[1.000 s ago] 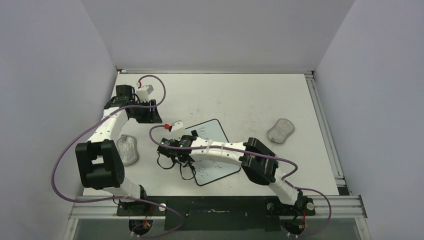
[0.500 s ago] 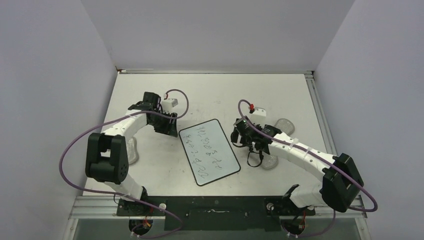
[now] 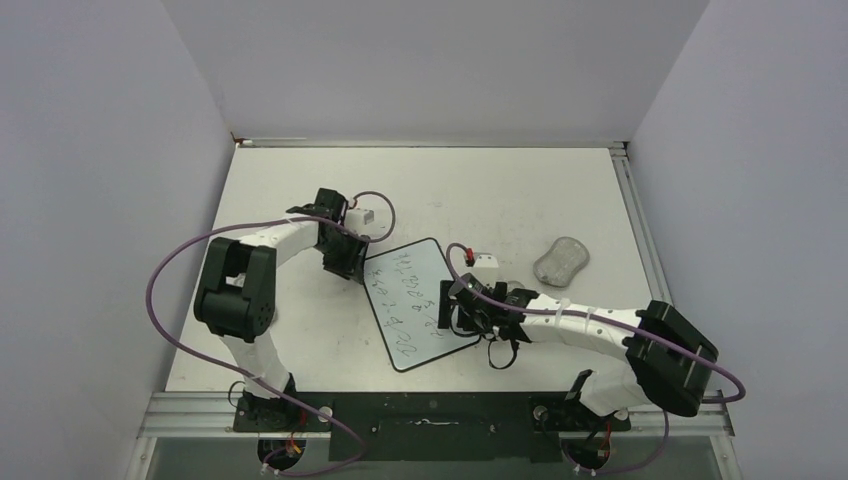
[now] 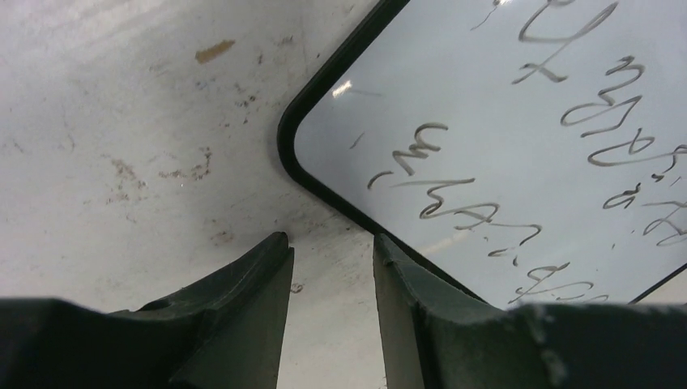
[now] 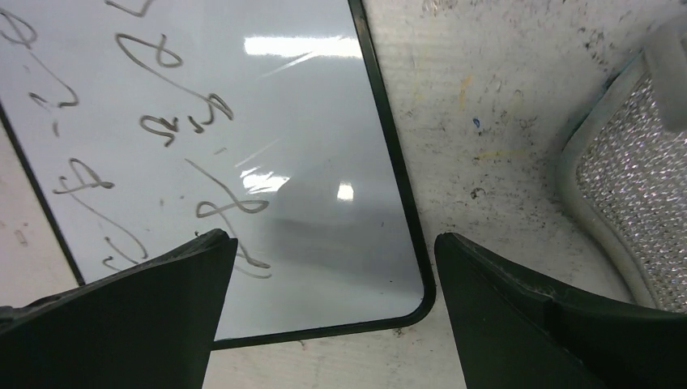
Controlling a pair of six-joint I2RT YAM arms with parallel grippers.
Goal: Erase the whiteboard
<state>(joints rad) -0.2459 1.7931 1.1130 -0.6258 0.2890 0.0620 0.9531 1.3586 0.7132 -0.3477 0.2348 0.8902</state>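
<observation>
The whiteboard [image 3: 405, 310] lies flat mid-table, black-rimmed and covered in dark scribbles. My left gripper [image 3: 345, 262] sits low at its far-left corner. In the left wrist view the whiteboard [image 4: 502, 105] fills the upper right, and the left gripper [image 4: 330, 241] is open over bare table beside the rim, holding nothing. My right gripper [image 3: 447, 308] reaches in over the board's right edge. Seen from the right wrist, the right gripper [image 5: 332, 237] is wide open, its fingers astride a rounded corner of the whiteboard [image 5: 267, 121].
A grey peanut-shaped lump [image 3: 561, 261] lies on the table right of the board. In the right wrist view a grey sparkly pad [image 5: 632, 211] shows at the right edge. Purple cables loop off both arms. White walls enclose the stained table [image 3: 520, 190].
The left gripper has moved right, from the far left of the table to the board's corner. The right arm swung off the board to the right, then back over its right edge.
</observation>
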